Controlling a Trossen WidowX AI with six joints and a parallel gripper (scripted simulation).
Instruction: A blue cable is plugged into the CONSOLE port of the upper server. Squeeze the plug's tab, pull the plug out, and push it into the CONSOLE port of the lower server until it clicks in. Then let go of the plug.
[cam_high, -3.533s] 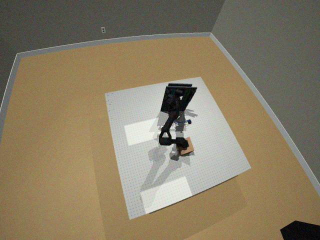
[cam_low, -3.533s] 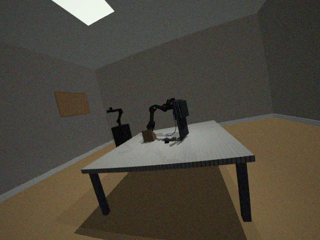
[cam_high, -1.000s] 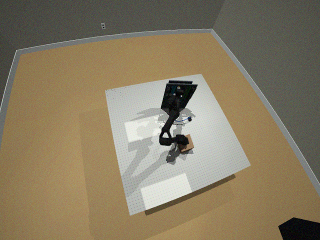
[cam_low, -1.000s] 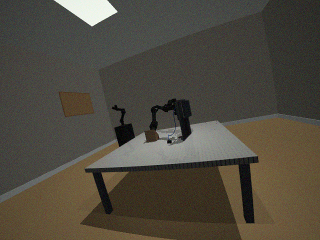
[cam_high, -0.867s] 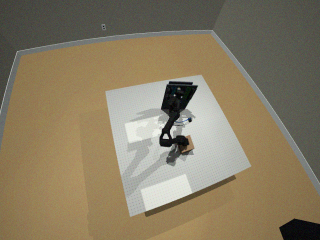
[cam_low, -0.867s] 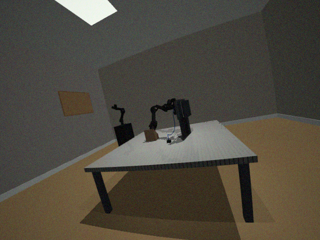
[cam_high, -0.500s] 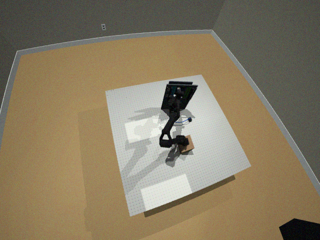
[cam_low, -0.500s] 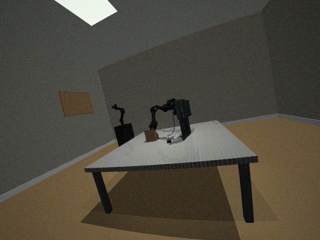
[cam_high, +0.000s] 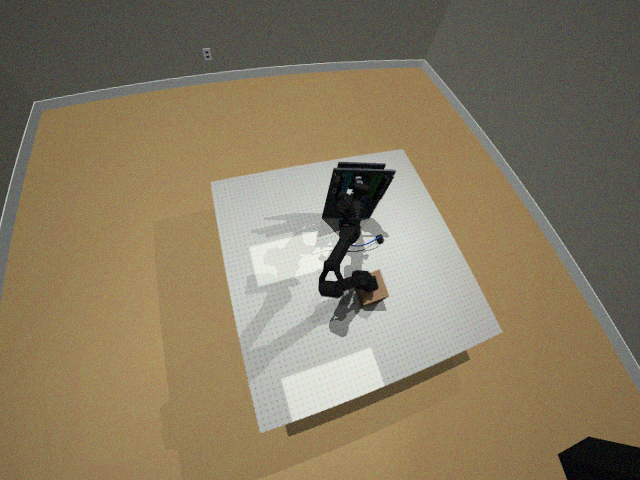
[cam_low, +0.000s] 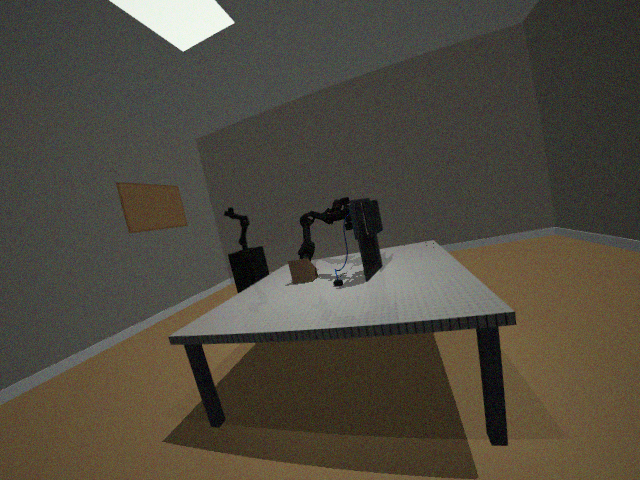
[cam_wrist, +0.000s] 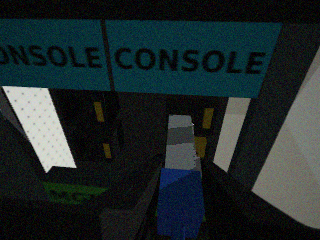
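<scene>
The plug (cam_wrist: 182, 200) was low, right of centre in the wrist view, clamped by 1 gripper (cam_wrist: 180, 162) and apparently already out of the upper port (seating unclear), so the 1st half looked done, with lower-port insertion and release left.

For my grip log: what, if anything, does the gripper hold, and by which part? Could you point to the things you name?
The gripper (cam_wrist: 180, 162) holds the plug (cam_wrist: 181, 202) by its blue body.

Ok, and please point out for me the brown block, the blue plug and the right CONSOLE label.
brown block (cam_high: 381, 293) (cam_low: 301, 271): top view, upper face; exterior view, front side
blue plug (cam_wrist: 181, 200): wrist view, blue body
CONSOLE label (cam_wrist: 187, 85): wrist view, lower teal part
</scene>
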